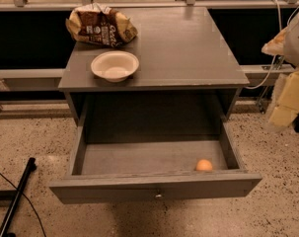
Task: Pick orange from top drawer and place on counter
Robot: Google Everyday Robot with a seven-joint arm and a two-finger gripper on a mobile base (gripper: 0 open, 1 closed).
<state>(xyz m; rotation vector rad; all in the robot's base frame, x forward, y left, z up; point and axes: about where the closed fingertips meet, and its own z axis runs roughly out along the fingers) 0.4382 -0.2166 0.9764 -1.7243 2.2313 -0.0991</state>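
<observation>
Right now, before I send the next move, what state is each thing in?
top drawer: pulled open
orange: loose in the drawer's front right corner, not held
white bowl: upright, empty, counter's front left
chip bag: crumpled, lying at counter's back left
counter: carries bowl and bag, no orange
gripper: at the view's right edge, right of the counter, away from the orange

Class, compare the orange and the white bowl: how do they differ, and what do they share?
The orange is small and orange; the bowl is much larger and white. The orange lies in the open drawer, front right; the bowl stands on the counter. Both are round. The tool hangs at the right edge, touching neither.
</observation>
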